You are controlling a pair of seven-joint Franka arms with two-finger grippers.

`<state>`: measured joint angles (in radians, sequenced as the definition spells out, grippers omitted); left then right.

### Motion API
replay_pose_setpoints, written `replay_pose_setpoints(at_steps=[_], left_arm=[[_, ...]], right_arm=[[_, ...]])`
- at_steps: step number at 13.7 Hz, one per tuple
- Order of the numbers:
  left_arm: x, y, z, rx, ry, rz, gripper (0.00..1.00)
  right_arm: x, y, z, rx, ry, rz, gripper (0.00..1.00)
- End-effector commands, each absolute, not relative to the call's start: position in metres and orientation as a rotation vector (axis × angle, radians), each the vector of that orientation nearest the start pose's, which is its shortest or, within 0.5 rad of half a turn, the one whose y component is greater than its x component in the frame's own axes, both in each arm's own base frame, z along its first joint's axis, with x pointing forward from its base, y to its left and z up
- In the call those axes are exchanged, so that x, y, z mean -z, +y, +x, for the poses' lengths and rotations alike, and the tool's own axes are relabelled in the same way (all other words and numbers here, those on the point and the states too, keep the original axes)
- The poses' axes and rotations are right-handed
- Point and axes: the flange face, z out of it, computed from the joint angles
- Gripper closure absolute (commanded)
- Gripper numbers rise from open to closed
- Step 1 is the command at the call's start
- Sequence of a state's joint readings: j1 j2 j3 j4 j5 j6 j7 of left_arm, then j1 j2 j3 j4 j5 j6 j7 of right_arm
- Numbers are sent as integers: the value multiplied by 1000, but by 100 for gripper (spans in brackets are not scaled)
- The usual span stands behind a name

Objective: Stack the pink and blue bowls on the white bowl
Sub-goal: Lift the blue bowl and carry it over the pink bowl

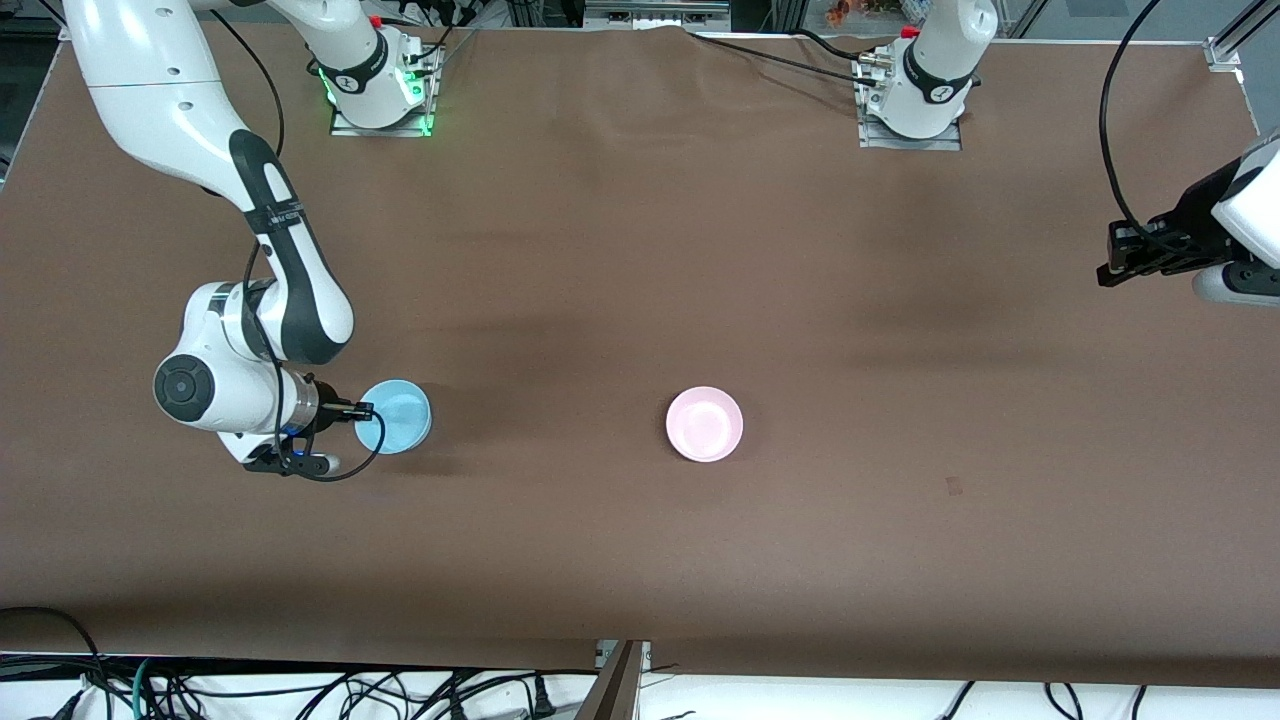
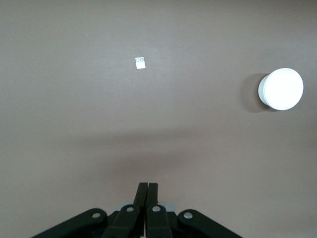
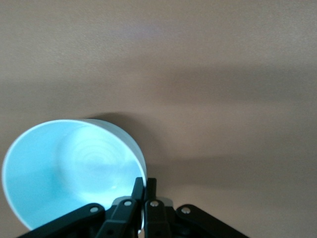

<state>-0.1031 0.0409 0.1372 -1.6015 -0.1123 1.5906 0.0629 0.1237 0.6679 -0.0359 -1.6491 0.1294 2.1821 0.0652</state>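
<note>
The light blue bowl is toward the right arm's end of the table. My right gripper is shut on its rim; in the right wrist view the rim sits between the fingers and the blue bowl is upright. The pink bowl rests mid-table. No separate white bowl shows in the front view. The left wrist view holds one pale round bowl, washed out, and I cannot tell whether it is pink or white. My left gripper waits shut and empty, fingers together, over the left arm's end.
A small white tag lies on the brown table cover, seen as a faint mark in the front view. Both arm bases stand along the table's edge farthest from the front camera. Cables hang below the edge nearest that camera.
</note>
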Motion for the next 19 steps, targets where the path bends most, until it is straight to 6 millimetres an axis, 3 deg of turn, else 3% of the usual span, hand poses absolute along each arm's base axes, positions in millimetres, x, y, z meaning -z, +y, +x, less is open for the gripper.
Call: replay_pose_setpoints(at_steps=[1,2,4,8,11,14,17,19], left_arm=[[-599,1,554,-73,100,-3215,59],[-598,-7,554,-77,120,-3200,41],[-600,-11,554,-72,132,-3171,2],[-604,-10,551,-55,135,-3165,0],[-607,-15,552,-30,169,-3098,0],[-605,-14,552,-30,167,-3098,0],[-602,-14,553,-39,167,-3098,0],[-603,-14,552,-39,167,-3100,0]], right_arm=[[-218,80,668,-208,54,-3059,100],[-226,85,670,-186,38,-3059,100],[-257,122,676,-111,-5,-3049,100],[-302,222,674,-95,170,-3042,100],[-316,295,656,-68,292,-3025,100],[-319,385,638,-57,431,-2953,100],[-319,441,633,-37,556,-2882,100],[-315,468,629,-13,641,-2832,100]])
